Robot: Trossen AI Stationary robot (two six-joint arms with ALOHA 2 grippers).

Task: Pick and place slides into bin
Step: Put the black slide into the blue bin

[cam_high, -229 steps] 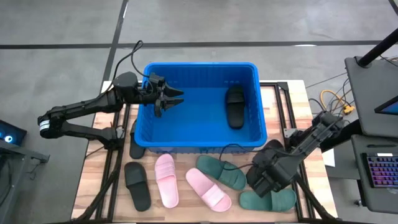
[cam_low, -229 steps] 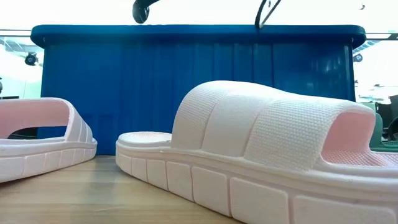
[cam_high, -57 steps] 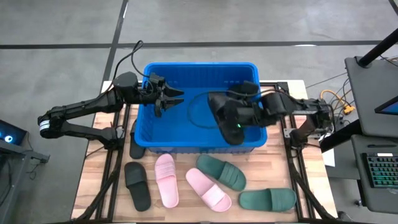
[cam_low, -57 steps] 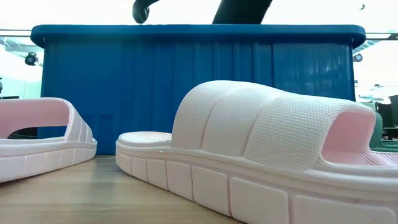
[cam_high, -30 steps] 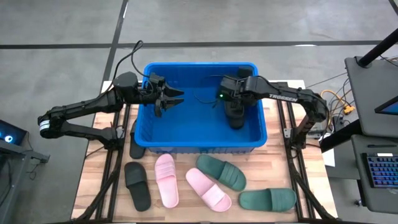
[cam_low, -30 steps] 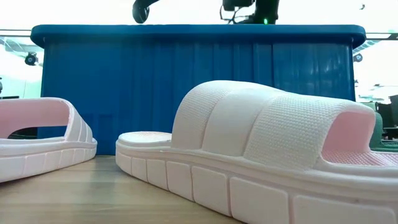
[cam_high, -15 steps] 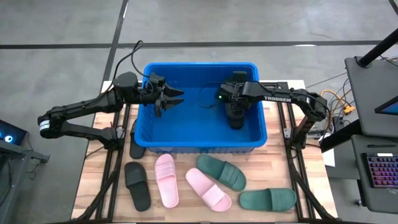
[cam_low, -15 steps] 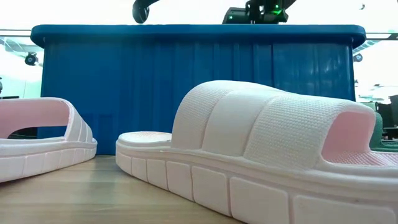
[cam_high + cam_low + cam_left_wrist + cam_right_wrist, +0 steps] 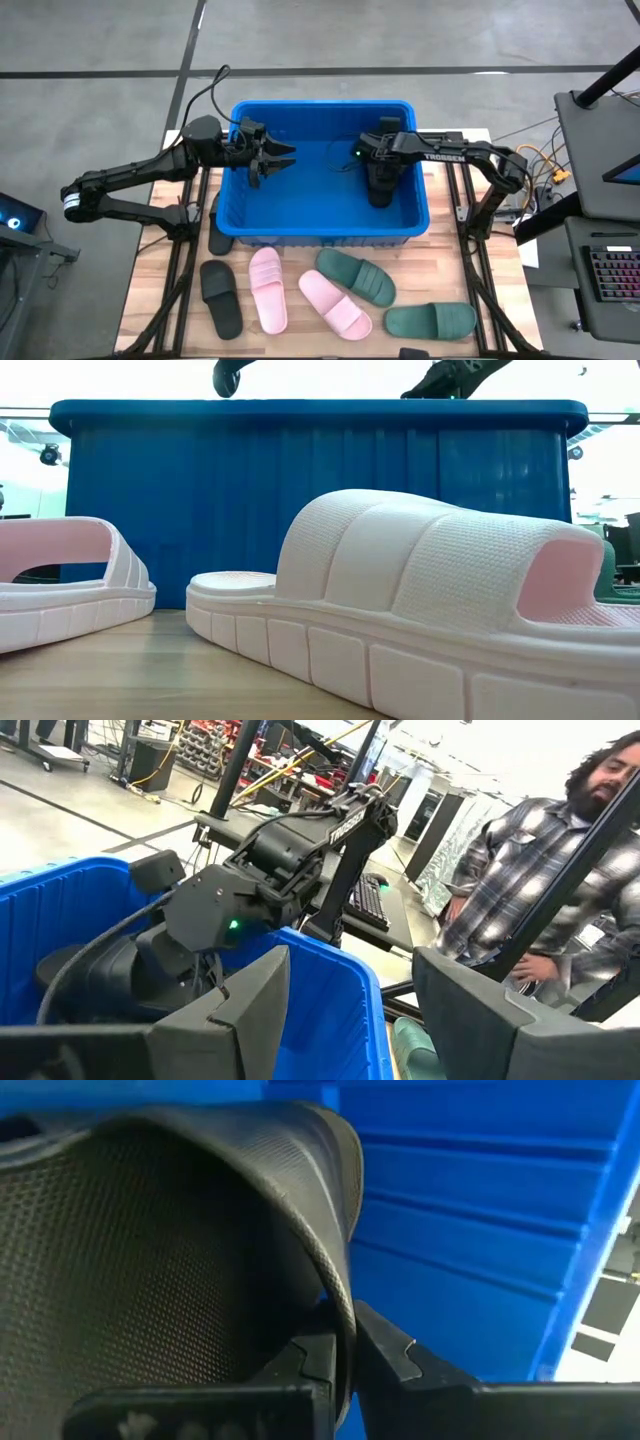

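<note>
Within the last few seconds a black slide has been carried by the right gripper from the front of the table into the blue bin, and it is now held low over the bin's right half. In the right wrist view the strap of that slide is seen pinched edge-on between the two fingers, which are closed almost fully on it. A second black slide is probably lying beneath it on the bin floor, though from above the two dark shapes cannot be separated with certainty.

The left gripper is parked just inside the bin's left wall, its fingers about half open with nothing between them; it is unchanged over the same span.

On the table in front of the bin five slides are left: a black one, two pink ones and two green ones. Another dark shape is partly hidden by the bin's near left corner.

The delivery is judged nearly complete: only the release is outstanding, after which the right arm is free for the next slide.
</note>
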